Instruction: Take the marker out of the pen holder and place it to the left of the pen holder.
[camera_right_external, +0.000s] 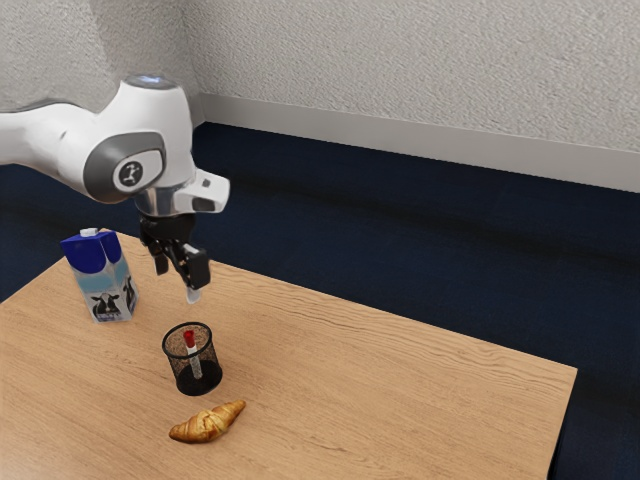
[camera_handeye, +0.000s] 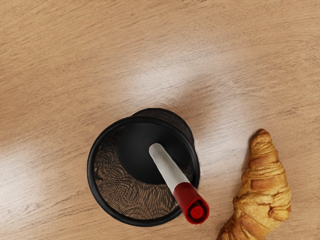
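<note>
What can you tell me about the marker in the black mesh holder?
The marker is slim and round, with a white barrel and a red upper end, seemingly plastic. It stands in the pen holder, tilted toward the side where the croissant lies, its white end down at the dark bottom. It probably leans on the rim, though I can't be sure. The robot's open jaws are above it, not touching.
</note>
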